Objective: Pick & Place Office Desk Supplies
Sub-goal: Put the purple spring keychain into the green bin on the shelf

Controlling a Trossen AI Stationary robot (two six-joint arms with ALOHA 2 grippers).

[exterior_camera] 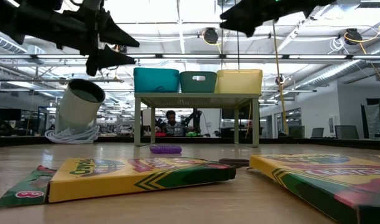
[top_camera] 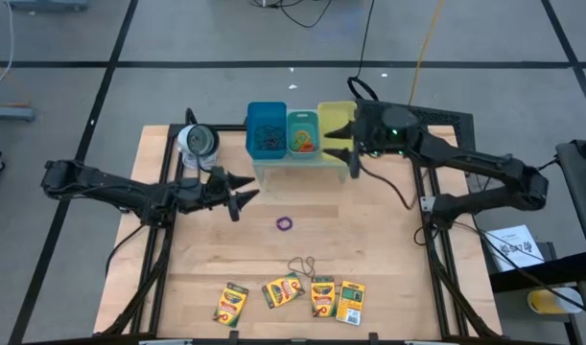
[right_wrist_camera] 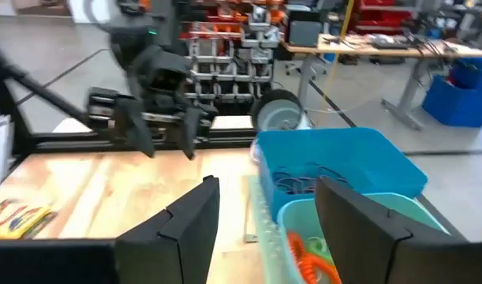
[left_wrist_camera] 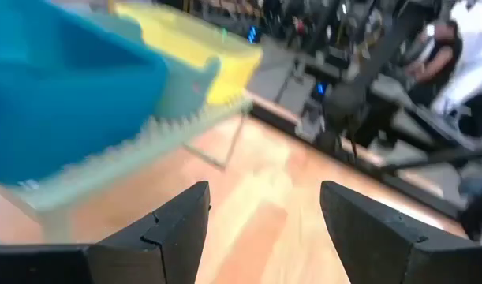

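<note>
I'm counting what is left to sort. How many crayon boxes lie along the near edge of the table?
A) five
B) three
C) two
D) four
D: the high view shows four crayon boxes in a row at the near edge of the table.

the pale wooden surface (top_camera: 369, 249) shows smooth, matt grain. four flat yellow-and-green cardboard crayon boxes (top_camera: 290, 299) have a slightly glossy printed finish. the blue plastic bin (top_camera: 266, 133), teal plastic bin (top_camera: 303, 132) and yellow plastic bin (top_camera: 335, 117) look smooth and semi-matt. the small purple ring band (top_camera: 285, 223) looks rubbery.
</note>
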